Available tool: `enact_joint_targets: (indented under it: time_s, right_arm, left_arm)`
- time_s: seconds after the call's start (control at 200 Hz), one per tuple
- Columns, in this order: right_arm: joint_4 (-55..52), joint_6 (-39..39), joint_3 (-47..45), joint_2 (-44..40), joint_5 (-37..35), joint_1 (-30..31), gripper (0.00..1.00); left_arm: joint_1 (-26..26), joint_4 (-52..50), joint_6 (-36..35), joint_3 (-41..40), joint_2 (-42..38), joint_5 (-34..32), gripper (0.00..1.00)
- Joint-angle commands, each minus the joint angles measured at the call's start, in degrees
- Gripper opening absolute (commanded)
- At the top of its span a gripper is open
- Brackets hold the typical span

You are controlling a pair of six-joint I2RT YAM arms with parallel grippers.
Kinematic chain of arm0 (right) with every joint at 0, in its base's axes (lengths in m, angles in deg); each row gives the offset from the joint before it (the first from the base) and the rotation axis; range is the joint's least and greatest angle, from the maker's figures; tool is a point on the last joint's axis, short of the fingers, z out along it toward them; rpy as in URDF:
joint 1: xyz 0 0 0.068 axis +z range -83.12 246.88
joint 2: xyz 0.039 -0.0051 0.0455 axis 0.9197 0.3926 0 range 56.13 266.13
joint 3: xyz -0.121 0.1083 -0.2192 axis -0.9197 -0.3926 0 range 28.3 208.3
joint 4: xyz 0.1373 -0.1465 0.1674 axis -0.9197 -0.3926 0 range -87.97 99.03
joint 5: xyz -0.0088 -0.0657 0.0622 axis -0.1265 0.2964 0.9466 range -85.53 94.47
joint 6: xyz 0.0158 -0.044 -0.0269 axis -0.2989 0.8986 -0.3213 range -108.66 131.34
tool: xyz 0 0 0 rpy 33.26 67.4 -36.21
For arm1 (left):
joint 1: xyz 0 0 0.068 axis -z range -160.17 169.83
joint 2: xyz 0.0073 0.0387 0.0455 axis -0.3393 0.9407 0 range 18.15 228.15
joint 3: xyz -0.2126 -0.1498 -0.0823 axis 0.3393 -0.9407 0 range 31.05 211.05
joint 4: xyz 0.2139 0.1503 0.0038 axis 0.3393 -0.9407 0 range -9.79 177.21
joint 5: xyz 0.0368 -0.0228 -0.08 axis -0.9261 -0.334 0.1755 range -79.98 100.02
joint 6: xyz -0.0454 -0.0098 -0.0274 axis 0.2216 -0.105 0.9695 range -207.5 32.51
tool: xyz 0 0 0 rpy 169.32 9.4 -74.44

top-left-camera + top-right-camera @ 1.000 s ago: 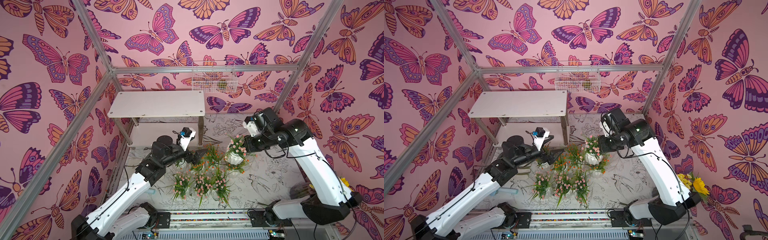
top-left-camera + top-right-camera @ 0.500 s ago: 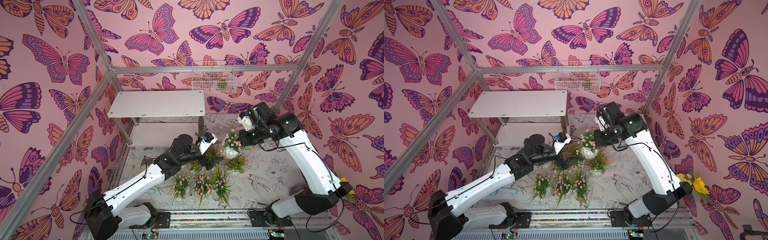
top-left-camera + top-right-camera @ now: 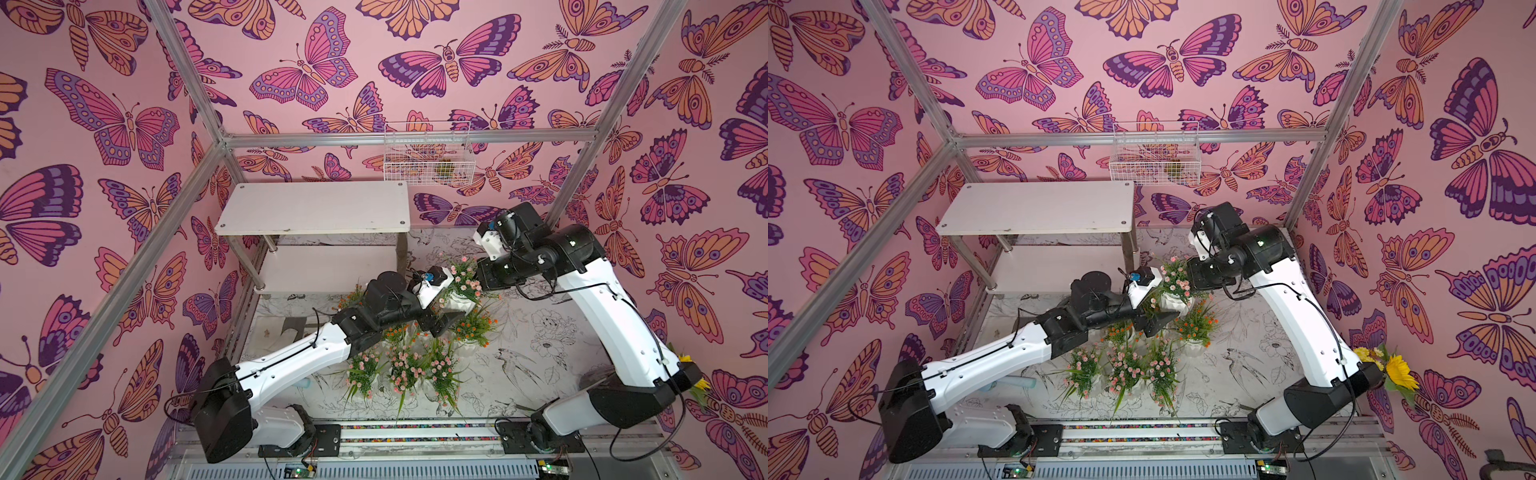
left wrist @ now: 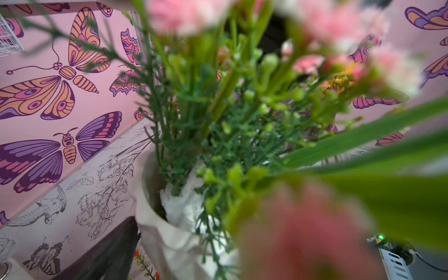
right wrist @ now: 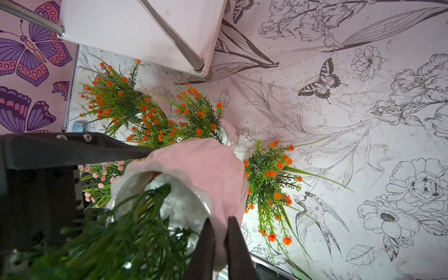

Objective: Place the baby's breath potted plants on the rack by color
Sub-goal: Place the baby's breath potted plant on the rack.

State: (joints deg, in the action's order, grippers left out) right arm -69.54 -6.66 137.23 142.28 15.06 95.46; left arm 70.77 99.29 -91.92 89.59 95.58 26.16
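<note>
Brightly and evenly lit in both top views by diffuse light from overhead. Faintly shaded on the rack (image 3: 324, 270) beneath its upper board. Sharp mid-frame, yet bowed at the edges, splaying the aluminium post (image 3: 189, 79). Smeared in the left wrist view by pink blooms (image 4: 303, 232) near the lens, clearer on the white pot (image 4: 157, 237). Crisp across the printed tabletop (image 5: 339, 121) in the right wrist view, soft on near foliage (image 5: 109, 242).
</note>
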Motion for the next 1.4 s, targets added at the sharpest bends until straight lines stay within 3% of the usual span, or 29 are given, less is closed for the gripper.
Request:
enact_joint_targets:
  time_s: [0.0,0.746,0.881,1.006,1.232,1.392]
  right_arm:
    - [3.45,0.04,0.59,-0.80,3.20,0.03,0.01]
    - [6.38,-0.34,-2.56,-1.91,5.70,0.05,0.00]
    - [6.58,-0.20,-3.16,-2.04,5.78,0.07,0.00]
    - [6.91,-0.11,-3.98,-2.13,6.10,0.07,0.00]
    - [7.61,0.07,-5.07,-2.22,6.53,0.07,0.00]
    - [8.73,0.08,-6.50,-2.21,6.48,0.07,0.05]
  left_arm:
    - [0.74,4.15,1.20,2.03,1.25,-3.00,1.00]
    - [0.83,3.66,2.76,4.07,4.66,-3.41,1.00]
    - [0.80,3.50,2.58,4.19,4.75,-3.12,0.90]
    - [0.77,3.53,2.42,4.37,4.97,-2.90,0.87]
    - [0.83,2.75,2.05,4.97,5.46,-1.53,0.67]
    - [0.81,2.48,1.88,5.13,5.72,-1.20,0.59]
